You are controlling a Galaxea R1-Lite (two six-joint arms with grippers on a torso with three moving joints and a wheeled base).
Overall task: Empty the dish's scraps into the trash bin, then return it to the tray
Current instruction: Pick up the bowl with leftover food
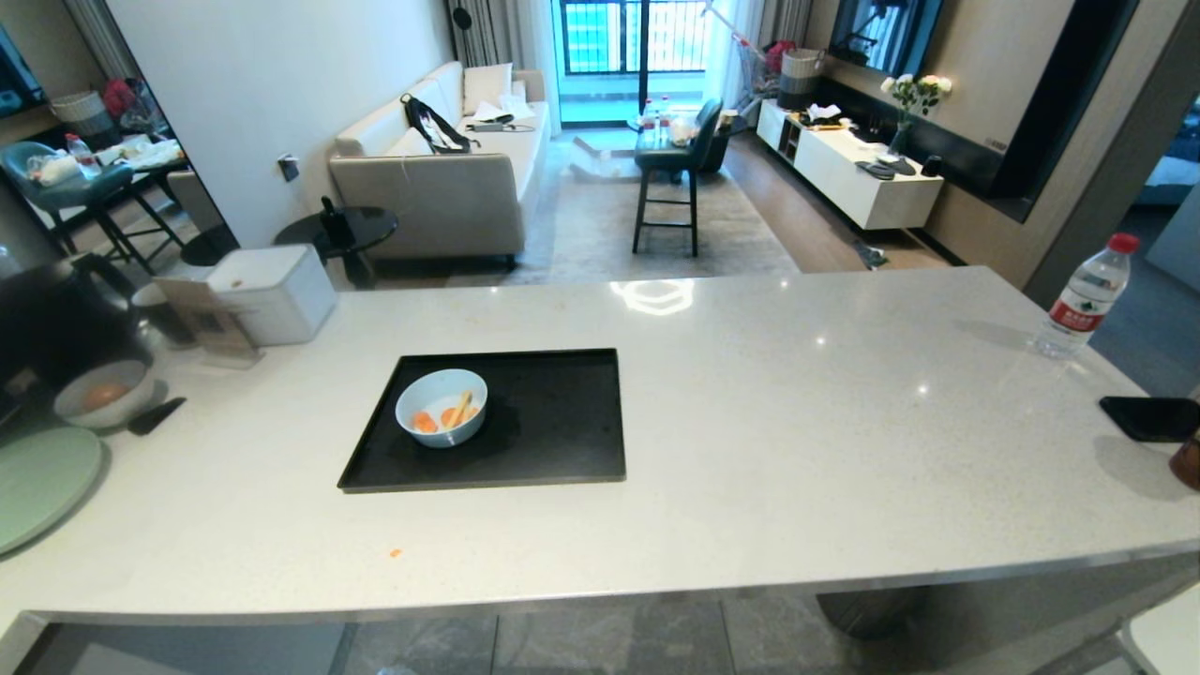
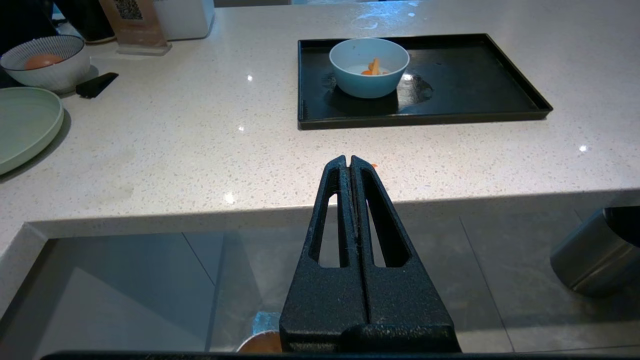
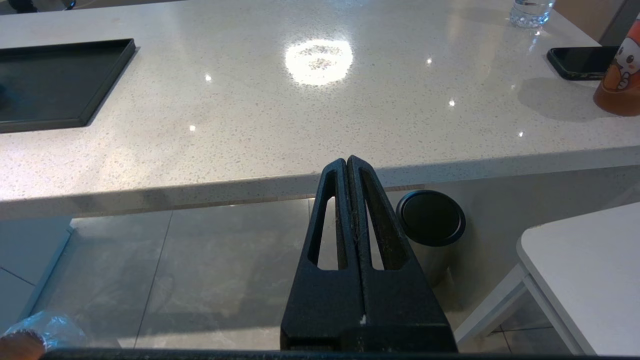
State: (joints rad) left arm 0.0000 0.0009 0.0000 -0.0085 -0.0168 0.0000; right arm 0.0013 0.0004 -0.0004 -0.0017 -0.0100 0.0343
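Note:
The light-blue dish (image 1: 441,406) (image 2: 369,67) stands upright at the left end of the black tray (image 1: 562,431) (image 2: 475,85) (image 3: 50,80) on the white counter. Orange and pale scraps (image 1: 450,415) (image 2: 374,66) lie inside it. Down on the floor, only a brownish, plastic-lined sliver of the trash bin (image 3: 22,340) (image 2: 257,344) shows. My left gripper (image 2: 348,159) is shut and empty, held before the counter's near edge, well short of the tray. Further right along that edge, my right gripper (image 3: 346,159) is also shut and empty. Neither arm shows in the head view.
A greyish-white bowl (image 1: 101,394), a pale-green plate (image 1: 37,478) and a white box (image 1: 272,291) crowd the counter's left end. A water bottle (image 1: 1087,295), phone (image 1: 1151,417) and orange cup (image 3: 620,80) sit at the right. A dark-grey bin (image 3: 431,217) stands under the counter.

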